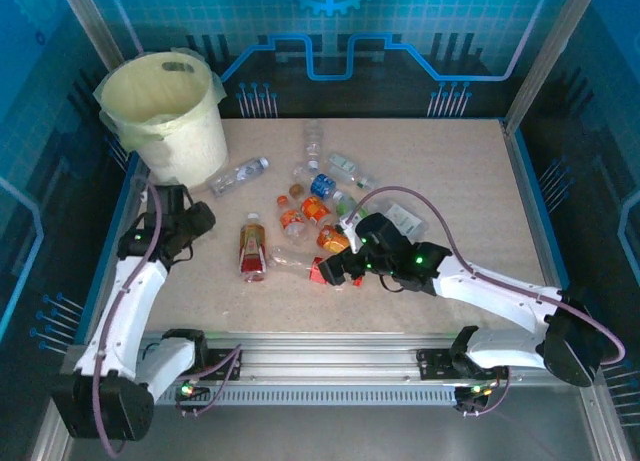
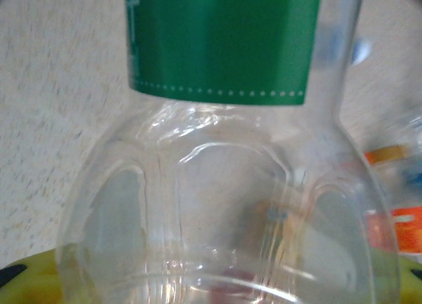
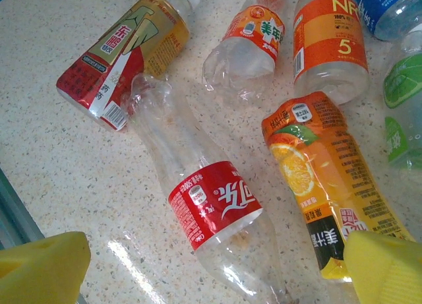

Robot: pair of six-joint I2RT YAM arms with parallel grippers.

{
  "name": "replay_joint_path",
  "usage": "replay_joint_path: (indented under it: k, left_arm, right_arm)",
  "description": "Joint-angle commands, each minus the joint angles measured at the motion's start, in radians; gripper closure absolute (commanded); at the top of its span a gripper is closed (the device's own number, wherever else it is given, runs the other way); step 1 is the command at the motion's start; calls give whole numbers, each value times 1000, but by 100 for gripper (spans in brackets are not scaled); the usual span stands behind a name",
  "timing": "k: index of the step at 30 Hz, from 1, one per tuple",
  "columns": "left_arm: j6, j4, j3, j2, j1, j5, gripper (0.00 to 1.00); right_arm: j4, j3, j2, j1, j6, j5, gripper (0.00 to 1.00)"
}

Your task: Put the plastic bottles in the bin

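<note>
A clear plastic bottle with a green label sits right in front of the left wrist camera. Its rounded base lies between the yellow pads of my left gripper, which is shut on it. From above, that gripper is just in front of the bin, a cream bucket with a pale bag liner. My right gripper stands open over a crushed clear bottle with a red label, one pad on each side and neither touching. Several more bottles lie scattered mid-table.
Around the red-labelled bottle lie a red-and-gold bottle to its left and an orange juice bottle to its right, with further orange-labelled ones beyond. Another clear bottle lies next to the bin. Metal frame rails border the table.
</note>
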Motion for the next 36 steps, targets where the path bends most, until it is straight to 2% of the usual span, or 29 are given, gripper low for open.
replay_joint_path:
  k: [1, 5, 8, 14, 18, 27, 31, 33, 36]
  left_arm:
    - [-6, 84, 108, -3, 5, 57, 46]
    - [1, 170, 237, 56, 5, 123, 47]
    - [4, 276, 315, 97, 5, 134, 48]
    - [-22, 525, 393, 182, 6, 64, 49]
    - [5, 622, 483, 273, 9, 32, 48]
    - [35, 661, 706, 517, 108, -24, 48]
    - [40, 640, 800, 638, 144, 6, 48]
    - [110, 606, 877, 707, 154, 51, 47]
    - [233, 499, 992, 797, 157, 61, 47]
  right_arm:
    - [22, 29, 1, 19, -21, 23, 0]
    - [17, 39, -11, 21, -18, 60, 0]
    - [20, 42, -27, 21, -4, 96, 0]
    - [35, 25, -66, 21, 29, 177, 0]
    - [42, 8, -93, 21, 45, 219, 0]
    - [19, 1, -126, 20, 61, 250, 0]
    - [5, 3, -134, 20, 82, 270, 0]
    - [-6, 11, -138, 19, 82, 263, 0]
    - [-24, 14, -148, 20, 83, 255, 0]
